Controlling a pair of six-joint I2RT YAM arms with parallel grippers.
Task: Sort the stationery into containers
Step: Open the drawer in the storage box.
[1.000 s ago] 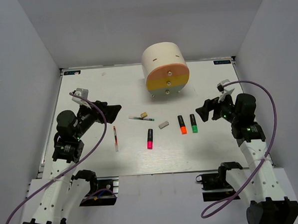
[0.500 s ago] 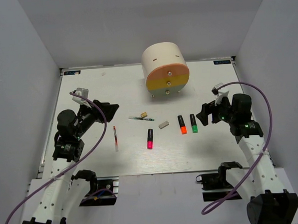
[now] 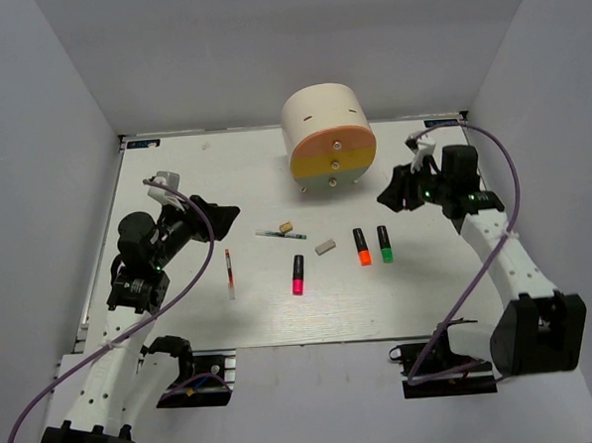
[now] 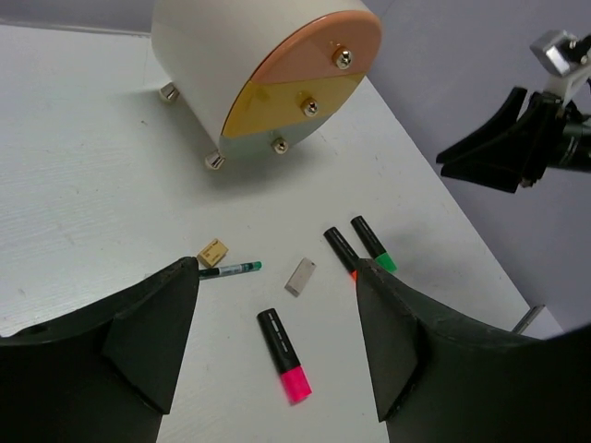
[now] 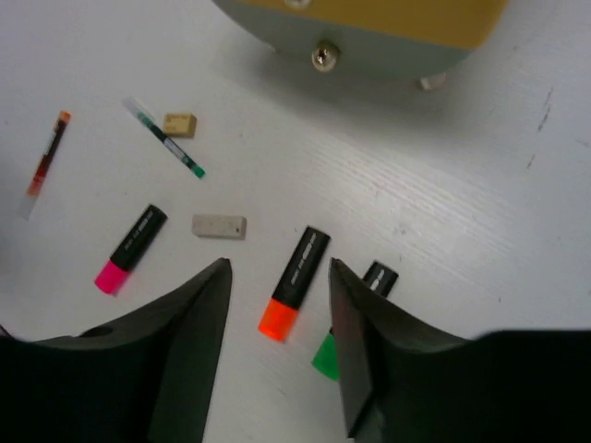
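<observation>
The stationery lies loose on the white table in front of the organiser [image 3: 329, 140]. There is a pink highlighter [image 3: 298, 274], an orange one [image 3: 362, 246] and a green one [image 3: 385, 244]. A green-tipped pen [image 3: 280, 234], a red pen [image 3: 229, 273], a tan eraser [image 3: 287, 226] and a grey eraser [image 3: 325, 247] lie around them. All three drawers look pushed in: salmon [image 3: 332, 145], yellow [image 3: 333, 163], grey-green [image 3: 332, 180]. My left gripper [image 3: 217, 221] hangs open above the table, left of the items. My right gripper [image 3: 394, 195] is open and empty beside the organiser's right. Below it lies the orange highlighter [image 5: 295, 281].
Grey walls close the table in on the left, back and right. The organiser stands on small metal feet [image 4: 213, 161] at the back centre. Each arm trails a purple cable [image 3: 508, 186].
My right arm has swung away from the near right toward the organiser, and its jaws have narrowed. My left gripper's jaws have narrowed a little; that arm has barely moved.
</observation>
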